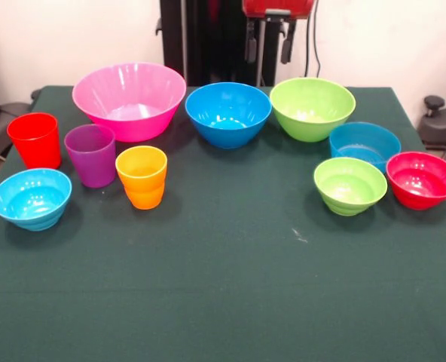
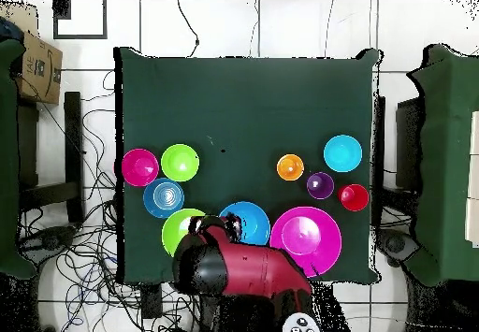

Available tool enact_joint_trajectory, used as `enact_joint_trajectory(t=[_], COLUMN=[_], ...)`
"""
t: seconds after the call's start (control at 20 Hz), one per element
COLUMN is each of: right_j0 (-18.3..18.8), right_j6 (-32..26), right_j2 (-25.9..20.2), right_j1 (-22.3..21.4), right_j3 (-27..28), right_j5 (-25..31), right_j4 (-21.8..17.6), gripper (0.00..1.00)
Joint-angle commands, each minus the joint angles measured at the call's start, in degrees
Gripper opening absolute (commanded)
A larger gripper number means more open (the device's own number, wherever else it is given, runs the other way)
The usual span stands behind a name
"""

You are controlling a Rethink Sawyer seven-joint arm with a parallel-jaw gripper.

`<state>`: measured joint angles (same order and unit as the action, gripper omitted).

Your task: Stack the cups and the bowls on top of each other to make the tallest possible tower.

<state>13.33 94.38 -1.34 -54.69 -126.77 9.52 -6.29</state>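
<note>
All cups and bowls stand apart and upright on the green table [image 1: 223, 286]. The big pink bowl [image 1: 129, 98], mid-sized blue bowl [image 1: 228, 113] and mid-sized lime bowl [image 1: 312, 108] form the far row. To the right are the small blue bowl [image 1: 365, 143], small lime bowl [image 1: 349, 185] and small red bowl [image 1: 423, 179]. To the left are the red cup [image 1: 35, 139], purple cup [image 1: 90, 154], orange cup [image 1: 142, 176] and light blue bowl [image 1: 32, 197]. My gripper [image 1: 268, 47] hangs open and empty, high above the gap between the blue and lime bowls.
In the overhead view the red arm [image 2: 234, 267] reaches over the table's edge between the lime bowl [image 2: 180, 230] and blue bowl [image 2: 245, 223]. Dark furniture stands at both sides of the table. A cardboard box [image 2: 37, 66] lies at the left.
</note>
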Motion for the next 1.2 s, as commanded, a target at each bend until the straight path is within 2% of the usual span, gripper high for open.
enact_joint_trajectory(t=[0.05, 0.4, 0.9, 1.2], right_j0=[2.2, 2.6, 4.06, 8.37], right_j6=[2.85, 2.5, 0.77, -2.77], right_j2=[-5.25, -5.76, -6.54, -8.98], right_j1=[2.1, -3.93, -5.2, -6.92], right_j3=[-0.99, -2.37, -0.7, -0.15], right_j5=[-0.76, 4.74, 7.31, 10.37], right_j4=[-4.83, -3.92, -3.7, -3.99], gripper=[1.0, 1.0, 1.0, 1.0])
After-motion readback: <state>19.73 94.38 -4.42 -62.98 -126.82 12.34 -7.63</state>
